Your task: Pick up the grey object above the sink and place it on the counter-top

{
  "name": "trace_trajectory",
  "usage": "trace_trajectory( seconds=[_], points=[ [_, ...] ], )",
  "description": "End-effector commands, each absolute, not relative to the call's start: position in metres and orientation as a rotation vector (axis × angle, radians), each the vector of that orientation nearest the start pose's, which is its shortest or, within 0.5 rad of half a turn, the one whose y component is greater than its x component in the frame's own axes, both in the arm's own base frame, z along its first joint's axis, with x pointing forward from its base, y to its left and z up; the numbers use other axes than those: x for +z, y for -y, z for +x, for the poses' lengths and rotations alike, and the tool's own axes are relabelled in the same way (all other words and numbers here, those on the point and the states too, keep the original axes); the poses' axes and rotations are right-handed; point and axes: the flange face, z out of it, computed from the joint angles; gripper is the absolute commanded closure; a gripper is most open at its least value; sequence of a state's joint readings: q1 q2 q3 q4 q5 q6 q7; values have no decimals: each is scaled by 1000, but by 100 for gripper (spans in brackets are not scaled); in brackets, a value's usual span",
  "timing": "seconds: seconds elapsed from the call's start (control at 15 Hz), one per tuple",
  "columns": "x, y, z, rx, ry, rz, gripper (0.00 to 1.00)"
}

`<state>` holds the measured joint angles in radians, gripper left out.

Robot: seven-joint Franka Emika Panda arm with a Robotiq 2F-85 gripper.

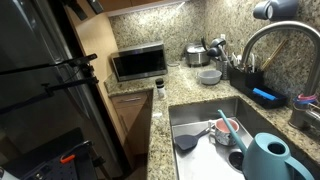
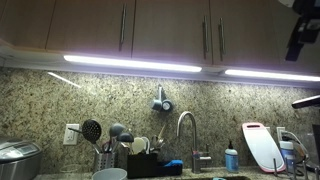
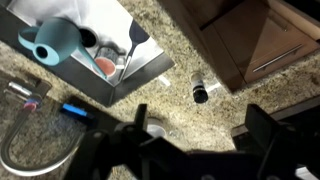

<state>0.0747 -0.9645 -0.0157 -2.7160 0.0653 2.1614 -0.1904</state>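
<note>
The grey object [image 2: 162,102] is a small dark rounded lump fixed on the granite backsplash above the curved faucet [image 2: 185,128]; it also shows at the top edge of an exterior view [image 1: 270,10]. It is out of the wrist view. My gripper [image 3: 200,118] is open and empty, high above the speckled counter-top [image 3: 215,140], and appears as a dark shape at the top right of an exterior view [image 2: 302,32], far from the grey object. The steel sink [image 1: 198,108] holds dishes, a dark spatula [image 1: 186,142] and a teal watering can [image 1: 268,157].
A pale bowl [image 1: 209,75], a rice cooker [image 1: 194,55], a microwave [image 1: 138,63] and a utensil caddy [image 1: 243,72] stand on the counter. A small shaker [image 3: 200,92] stands near the sink corner. Wooden cabinets [image 2: 120,25] hang above the backsplash.
</note>
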Motion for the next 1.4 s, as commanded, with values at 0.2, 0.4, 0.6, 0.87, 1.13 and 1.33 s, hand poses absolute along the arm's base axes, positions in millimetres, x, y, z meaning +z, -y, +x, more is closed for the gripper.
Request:
trace_trajectory(
  seconds=[0.2, 0.4, 0.6, 0.87, 1.13, 1.33],
  points=[
    [546, -17, 328, -1219, 500, -2890, 0],
    [557, -9, 343, -1480, 555, -2798, 0],
    [561, -5, 349, -1613, 593, -2659, 0],
    [558, -4, 349, -1559, 556, -2690, 0],
    [559, -4, 348, -1564, 554, -2692, 0],
    [555, -7, 351, -1558, 564, -2702, 0]
  ],
)
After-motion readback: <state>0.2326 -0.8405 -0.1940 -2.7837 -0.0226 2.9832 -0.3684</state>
